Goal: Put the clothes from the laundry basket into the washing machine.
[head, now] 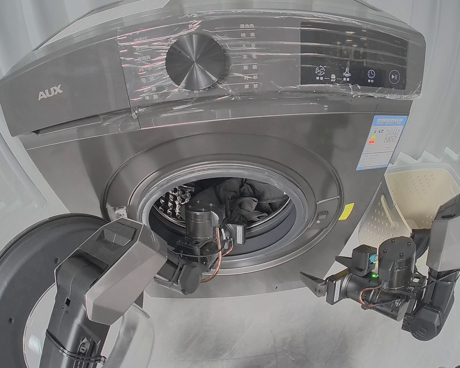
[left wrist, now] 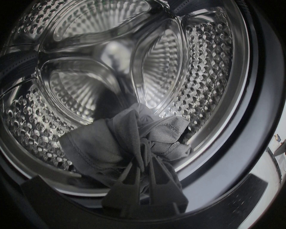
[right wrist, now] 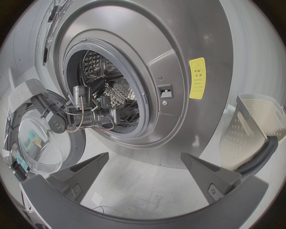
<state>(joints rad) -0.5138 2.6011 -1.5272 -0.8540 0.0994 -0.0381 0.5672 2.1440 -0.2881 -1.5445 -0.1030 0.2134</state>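
Grey floor (head: 256, 340) fronts the washing machine (head: 77, 164), where your left jaws clench a bunched dark garment (left wrist: 119, 143) at the drum (left wrist: 208, 59) mouth, right jaws released near the basket (head: 424, 190); cloth likely light, limp, so hold gathered folds.

Dark clothes (head: 245, 199) inside open washing machine (head: 77, 164)

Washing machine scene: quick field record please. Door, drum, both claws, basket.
washing machine: grey front loader
door: open, swung to the robot's left
drum: perforated steel
left claw: at the drum mouth, shut on a dark grey garment
garment state: bunched, hanging inside the drum
right claw: open, holding nothing, low in front of the machine
laundry basket: cream, perforated, beside the machine on the robot's right
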